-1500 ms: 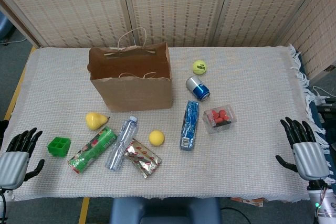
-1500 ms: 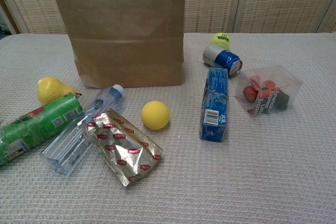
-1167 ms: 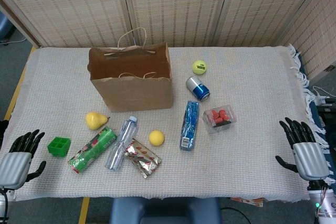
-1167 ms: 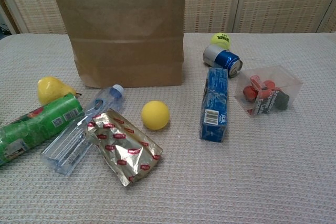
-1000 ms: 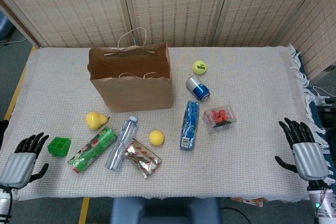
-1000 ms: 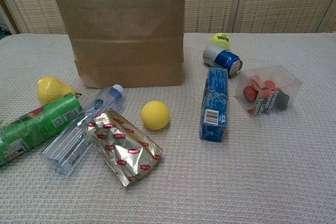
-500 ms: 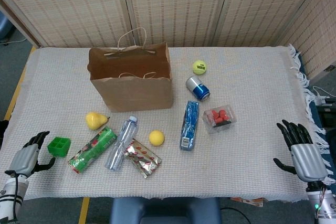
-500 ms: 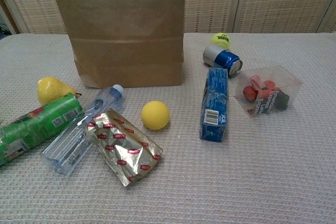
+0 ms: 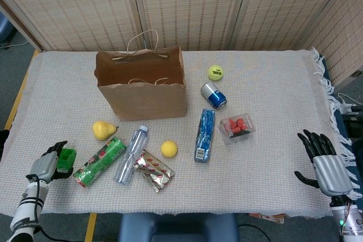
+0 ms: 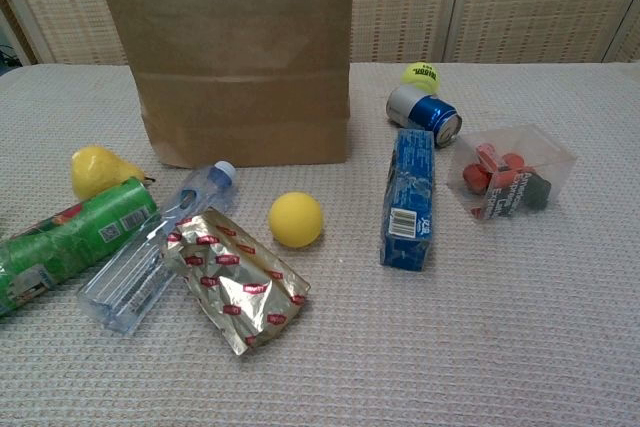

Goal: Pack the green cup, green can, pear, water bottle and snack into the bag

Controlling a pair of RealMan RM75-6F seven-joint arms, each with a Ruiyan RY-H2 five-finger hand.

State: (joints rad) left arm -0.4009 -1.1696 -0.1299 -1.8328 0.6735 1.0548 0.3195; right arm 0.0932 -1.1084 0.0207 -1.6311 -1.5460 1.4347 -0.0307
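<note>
The small green cup (image 9: 67, 158) stands near the table's front left corner. My left hand (image 9: 45, 165) is right against its left side with fingers apart, hiding part of it; no grip shows. Lying to the right are the green can (image 9: 100, 161) (image 10: 70, 242), the water bottle (image 9: 130, 154) (image 10: 155, 247) and the foil snack (image 9: 154, 170) (image 10: 235, 277). The yellow pear (image 9: 103, 129) (image 10: 98, 169) rests behind the can. The open brown paper bag (image 9: 142, 86) (image 10: 240, 57) stands upright behind them. My right hand (image 9: 323, 167) hovers open over the right front corner. The chest view shows neither hand.
A yellow ball (image 9: 168, 149) lies in front of the bag; a long blue box (image 9: 205, 135), a blue can (image 9: 214, 94), a tennis ball (image 9: 215, 72) and a clear box of red pieces (image 9: 236, 127) lie right of the bag. White cloth (image 9: 272, 89) covers the table; screens stand behind.
My left hand has turned and moved right along the front edge until it reaches the green cup's left side. The right hand has sunk slightly. No object has moved.
</note>
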